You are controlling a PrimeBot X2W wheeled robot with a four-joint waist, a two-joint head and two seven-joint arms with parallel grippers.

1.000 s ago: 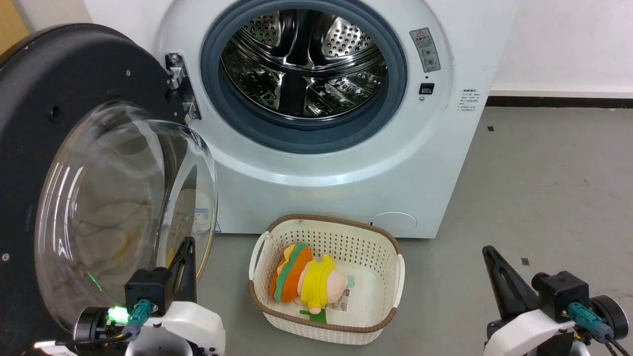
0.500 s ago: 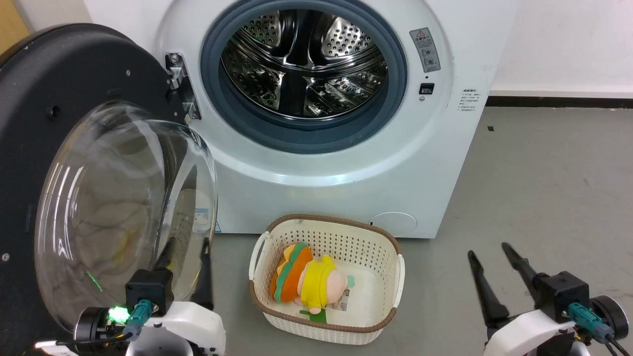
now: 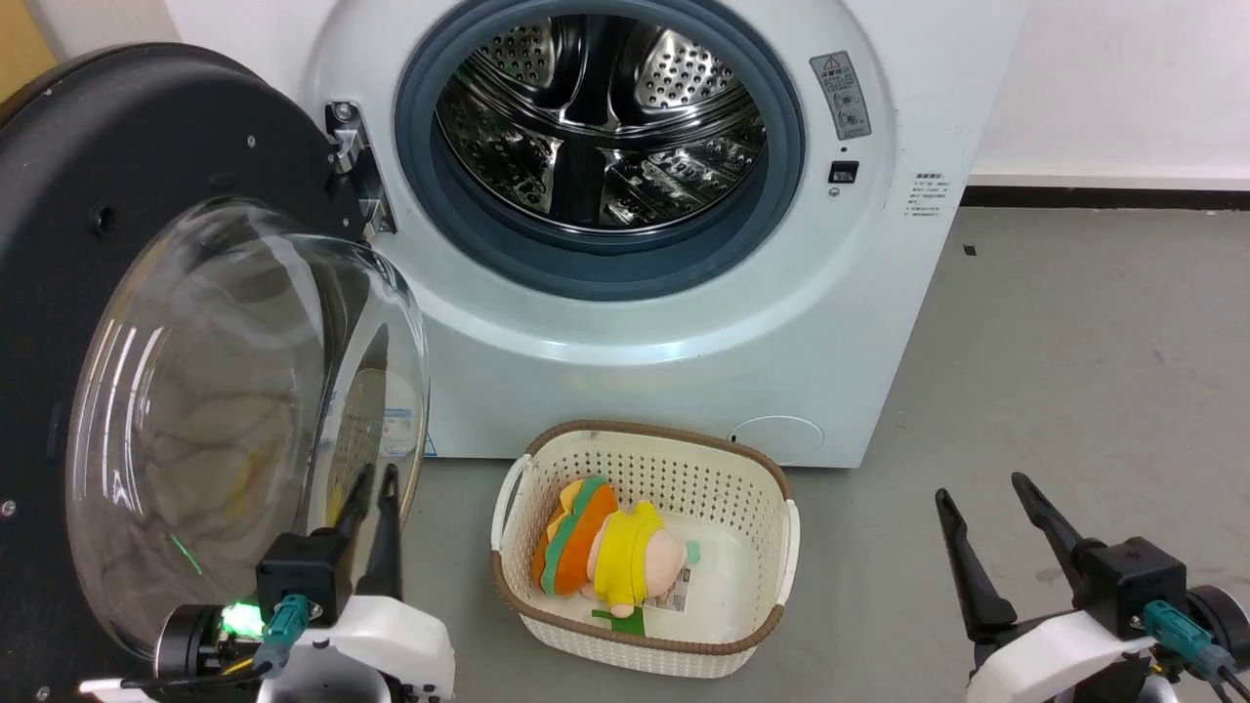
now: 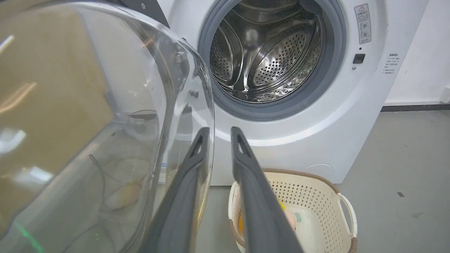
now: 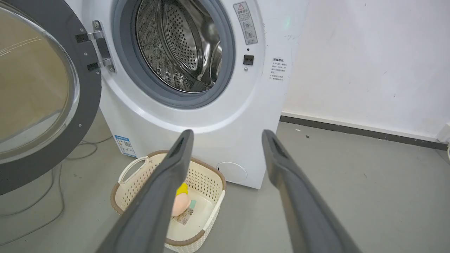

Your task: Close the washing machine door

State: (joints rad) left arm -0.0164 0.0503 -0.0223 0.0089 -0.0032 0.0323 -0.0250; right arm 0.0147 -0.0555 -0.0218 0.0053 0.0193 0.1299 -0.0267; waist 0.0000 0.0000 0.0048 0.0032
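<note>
Head view: basket (image 3: 645,428) before washing machine (image 3: 684,391)

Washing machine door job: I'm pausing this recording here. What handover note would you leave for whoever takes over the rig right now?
Left gripper: slightly open, empty, low beside the bulging glass of the washing machine door; contact can't be told.
Right gripper: open, empty, low over the floor, right of the cream basket holding a plush toy.
Door: swung wide open on its hinge, at the washing machine's left side.
Done: nothing yet.
Left: swing the door onto the round opening until it shuts.
</note>
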